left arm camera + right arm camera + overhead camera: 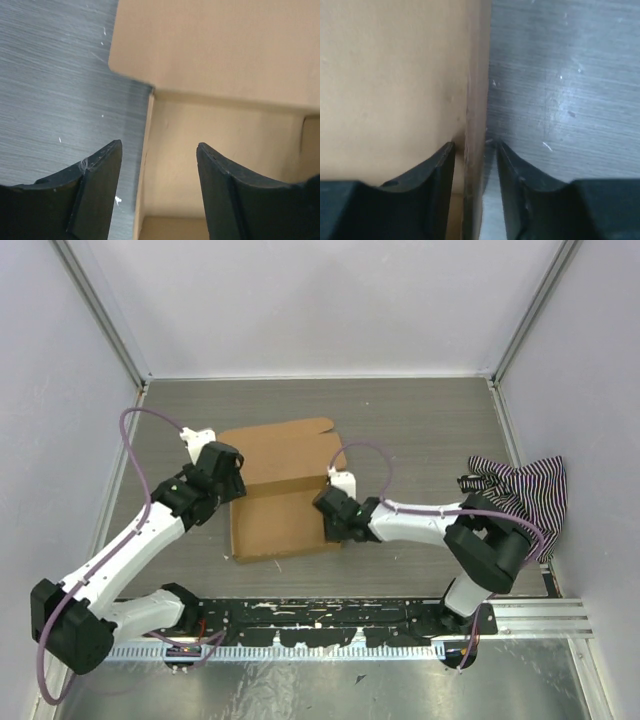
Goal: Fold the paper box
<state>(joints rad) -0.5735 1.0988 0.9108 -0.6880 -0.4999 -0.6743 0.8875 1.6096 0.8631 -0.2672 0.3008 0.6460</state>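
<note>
The paper box (285,505) is brown cardboard, lying in the middle of the table with its side walls raised and a lid flap (290,445) stretching away behind. My left gripper (232,480) is over its left wall. In the left wrist view the left gripper (159,145) is open and hovers well above that wall (146,165). My right gripper (330,515) is at the right wall. In the right wrist view the right gripper (474,144) stands narrowly open astride the wall (475,100), with a thin gap on each side.
A black-and-white striped cloth (520,490) lies at the table's right edge beside the right arm. Grey walls enclose the table on three sides. Bare grey tabletop (55,75) shows left of the box, and more of the tabletop (560,75) to its right.
</note>
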